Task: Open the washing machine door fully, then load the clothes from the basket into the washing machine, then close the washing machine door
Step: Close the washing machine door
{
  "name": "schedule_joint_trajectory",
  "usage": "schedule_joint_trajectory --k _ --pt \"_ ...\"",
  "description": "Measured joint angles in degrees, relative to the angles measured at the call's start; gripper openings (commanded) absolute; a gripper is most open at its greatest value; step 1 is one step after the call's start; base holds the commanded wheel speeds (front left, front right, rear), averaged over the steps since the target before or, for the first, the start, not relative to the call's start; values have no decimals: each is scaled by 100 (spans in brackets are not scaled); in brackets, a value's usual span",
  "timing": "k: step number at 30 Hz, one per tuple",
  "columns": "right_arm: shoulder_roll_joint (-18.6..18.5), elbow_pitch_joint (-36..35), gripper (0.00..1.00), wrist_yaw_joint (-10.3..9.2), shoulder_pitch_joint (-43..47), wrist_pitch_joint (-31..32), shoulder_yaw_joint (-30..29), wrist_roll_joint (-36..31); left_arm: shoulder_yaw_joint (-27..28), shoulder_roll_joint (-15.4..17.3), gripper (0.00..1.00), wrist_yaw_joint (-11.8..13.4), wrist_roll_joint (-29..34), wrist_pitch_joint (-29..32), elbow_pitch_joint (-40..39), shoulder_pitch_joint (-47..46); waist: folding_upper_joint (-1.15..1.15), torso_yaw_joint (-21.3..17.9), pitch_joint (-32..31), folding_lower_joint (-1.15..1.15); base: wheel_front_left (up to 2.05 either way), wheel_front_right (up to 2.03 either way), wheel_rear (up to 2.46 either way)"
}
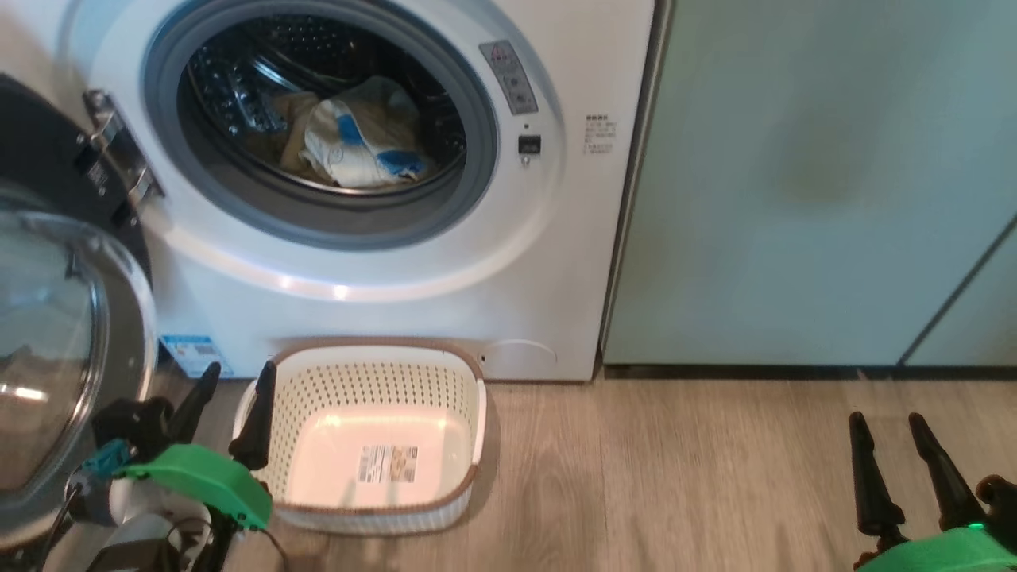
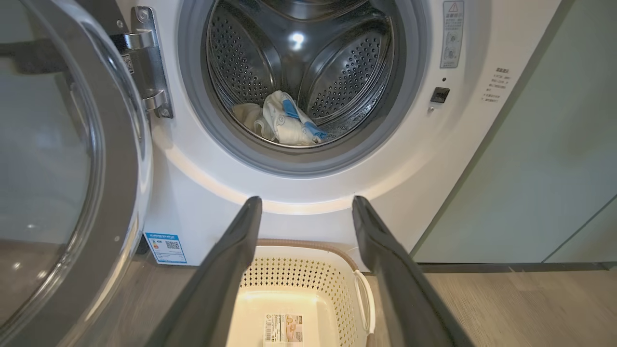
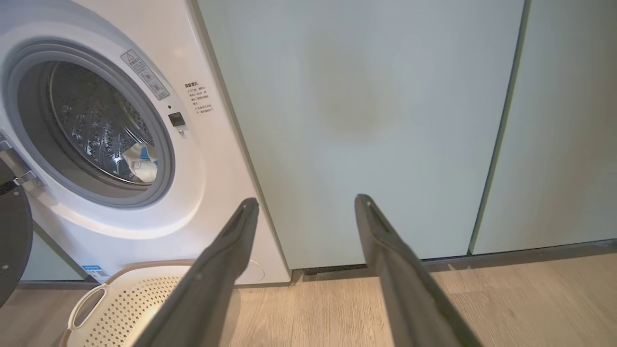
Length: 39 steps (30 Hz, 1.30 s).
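1. The washing machine door (image 1: 56, 349) stands swung open at the left of the head view, hinged on the left side of the washing machine (image 1: 493, 262), its glass bulge toward me. The clothes (image 1: 361, 143) lie inside the drum (image 1: 238, 87). The basket (image 1: 373, 381) sits empty on the floor (image 1: 675, 477) against the machine's front. My left tool (image 1: 238, 372) hangs released, holding nothing, between door and basket. My right tool (image 1: 887, 419), also released and empty, is well apart at lower right, before a teal cabinet (image 1: 794, 199).
2. In the left wrist view the door takes the left side, just beside the tool. The hinge (image 2: 149, 62) shows clearly here, and the drum opening lies straight ahead above the basket. I judge loading done, with only the door left to close. It lies left of the left tool, the nearer arm, and must swing rightward.
3. The right wrist view faces the cabinet, with a dark sliver of door edge at far left. I judge that arm poorly placed.
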Motion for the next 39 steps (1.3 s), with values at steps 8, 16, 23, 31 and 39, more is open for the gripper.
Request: schedule_joint_trajectory --k 8,16,23,31,39 --pt "14 0 100 0 20 0 0 0 31 -12 100 1 7 0 -18 4 0 1 -2 0 -206 205 1" --pt "21 9 100 0 108 0 1 1 56 -51 100 0 55 0 -29 20 0 -9 -1 -1 -117 117 0" --pt "22 4 100 0 104 0 -1 1 202 -132 100 1 70 0 -40 21 0 34 2 0 -20 20 0" --pt "23 -1 100 0 104 0 -11 0 282 -244 100 0 242 0 -79 21 0 210 -5 0 0 0 0" --pt "31 -5 100 0 103 0 -8 1 428 -309 100 0 301 0 -124 13 0 642 -15 0 0 0 0"
